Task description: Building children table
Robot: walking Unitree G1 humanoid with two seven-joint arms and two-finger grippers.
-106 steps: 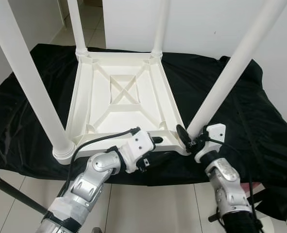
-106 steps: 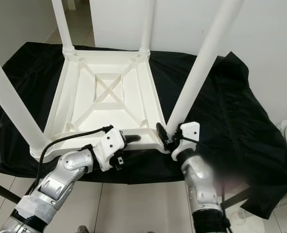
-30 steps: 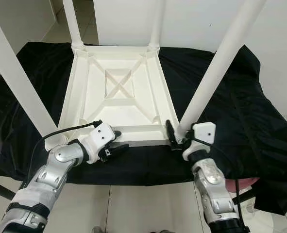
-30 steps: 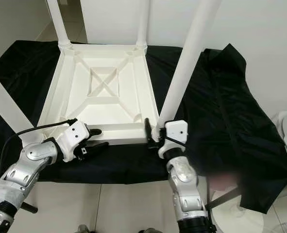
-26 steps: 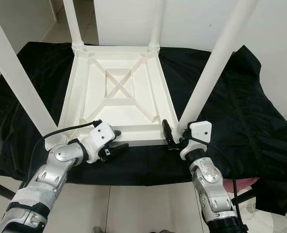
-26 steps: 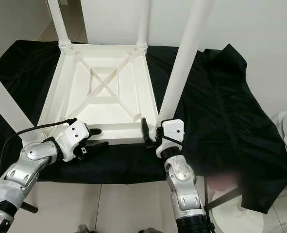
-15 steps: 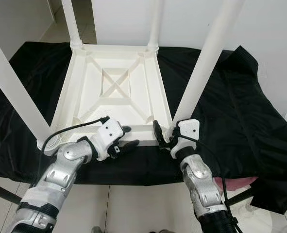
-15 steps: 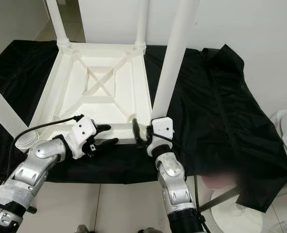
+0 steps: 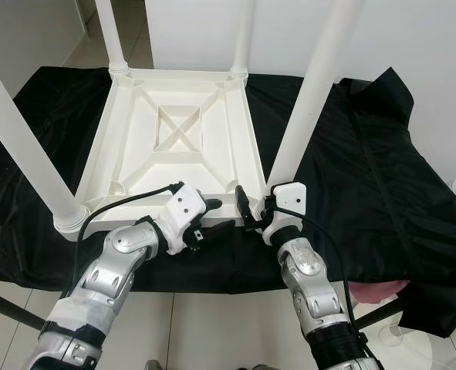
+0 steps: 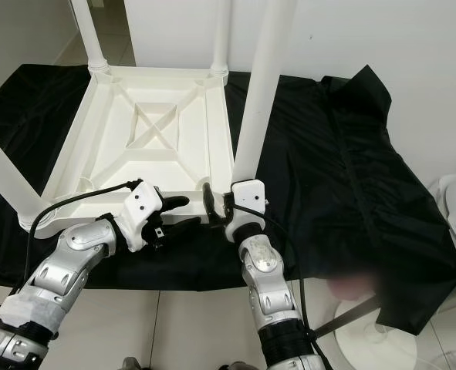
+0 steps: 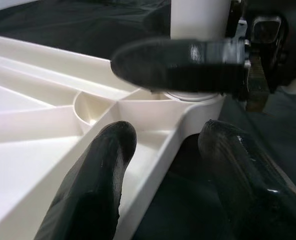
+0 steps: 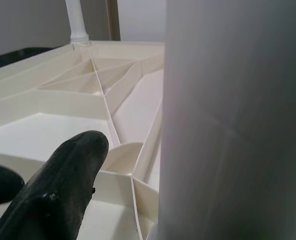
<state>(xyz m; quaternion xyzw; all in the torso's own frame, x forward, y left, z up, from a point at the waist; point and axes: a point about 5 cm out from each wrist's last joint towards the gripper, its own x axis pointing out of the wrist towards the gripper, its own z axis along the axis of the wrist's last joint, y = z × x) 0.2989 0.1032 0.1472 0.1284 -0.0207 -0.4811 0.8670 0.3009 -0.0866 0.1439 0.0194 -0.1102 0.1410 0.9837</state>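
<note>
**White plastic table, last leg: your left arm just moved in to brace**

White kids' table [image 9: 173, 154] is lying upside down on the counter, on top of the black cloth [image 9: 366, 154], with all four legs pointing up. The one you're working on is the near-right leg [image 9: 309, 100].

What changed: a second ago your left pincer [image 9: 214, 216] was sitting well back along the near rail [image 11: 153, 145]. Now it's slid right up by the near-right corner, just beside the right pincer [image 9: 257, 206]. The whole picture has drifted too, so part of that is just your head moving, but measured against the table the left one is definitely closer to the corner.

Left pincer is spread wide and gripping nothing. Its fingers [image 11: 95, 180] straddle the rail, one inside the frame and one outside over the cloth.

Right pincer hasn't left the foot of that leg, right at the socket. I honestly can't tell if it's clamped on or just resting against it.

My read: you're set up to pinch the rail and hold the frame down while the right arm seats the leg. If it's already fully in, the build looks close to done apart from flipping it.
</note>
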